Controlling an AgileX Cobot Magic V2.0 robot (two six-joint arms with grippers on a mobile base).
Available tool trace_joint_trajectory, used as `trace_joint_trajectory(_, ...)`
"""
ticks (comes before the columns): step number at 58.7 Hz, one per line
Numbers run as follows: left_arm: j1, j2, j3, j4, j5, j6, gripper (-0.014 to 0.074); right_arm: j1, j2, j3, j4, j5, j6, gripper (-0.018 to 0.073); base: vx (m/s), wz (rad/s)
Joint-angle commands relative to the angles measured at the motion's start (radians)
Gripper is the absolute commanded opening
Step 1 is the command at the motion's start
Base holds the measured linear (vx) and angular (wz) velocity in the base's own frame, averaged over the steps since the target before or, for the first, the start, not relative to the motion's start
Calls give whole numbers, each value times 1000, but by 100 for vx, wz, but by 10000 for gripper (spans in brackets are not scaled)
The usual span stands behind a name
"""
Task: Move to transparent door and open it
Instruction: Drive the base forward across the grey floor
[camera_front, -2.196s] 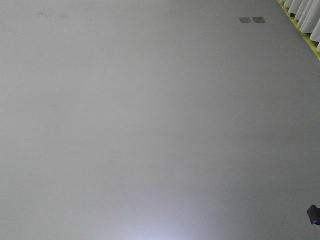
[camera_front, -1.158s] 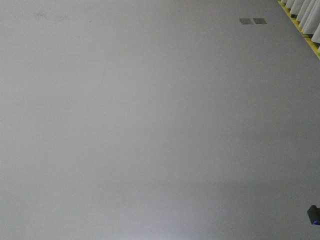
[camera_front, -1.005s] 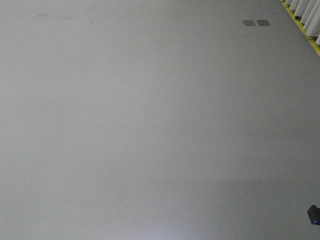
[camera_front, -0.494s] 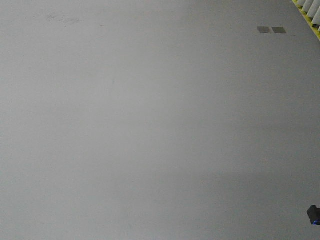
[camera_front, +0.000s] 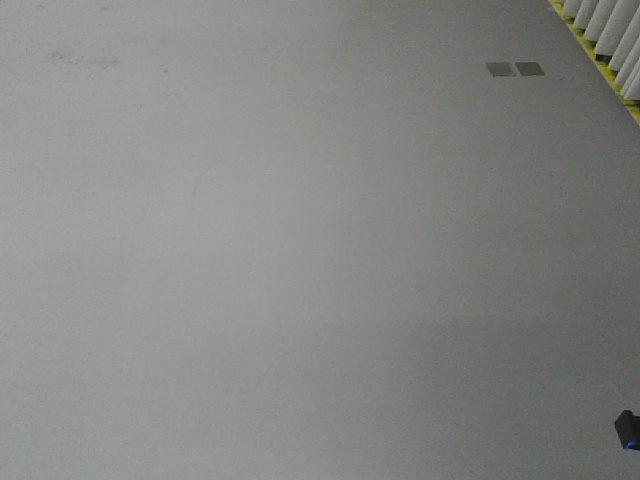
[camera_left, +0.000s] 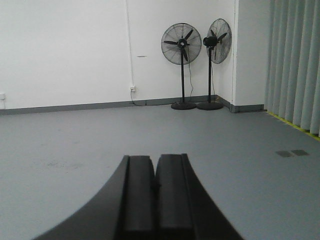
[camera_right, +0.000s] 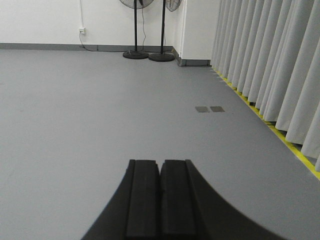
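The left gripper (camera_left: 155, 192) was seen with jaws pressed together, empty, aimed over grey floor (camera_left: 60, 140) toward two pedestal fans (camera_left: 181, 45). The right gripper (camera_right: 160, 200) was likewise closed on nothing, curtains (camera_right: 265, 60) at its right. No transparent door was shown; both were judged tucked for driving.

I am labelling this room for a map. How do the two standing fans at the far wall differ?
The left fan faces the camera, showing its blades from the front; the right fan is turned aside, its motor housing visible. The right fan's head sits higher than the left fan's. Both are black, on tall poles with round bases.
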Motion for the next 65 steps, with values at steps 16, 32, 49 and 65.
trace_joint_trajectory(16,-6,-4,15,-3,-83,-4,-6,0,-15,4,-4,-82,-1,-6,34,-8)
trace_joint_trajectory(32,-6,-4,15,-3,-83,-4,-6,0,-15,4,-4,-82,-1,-6,38,4)
trace_joint_trajectory(49,-6,-4,15,-3,-83,-4,-6,0,-15,4,-4,-81,-1,-6,42,11)
trace_joint_trajectory(65,-6,-4,15,-3,-83,-4,-6,0,-15,4,-4,-82,-1,-6,45,17)
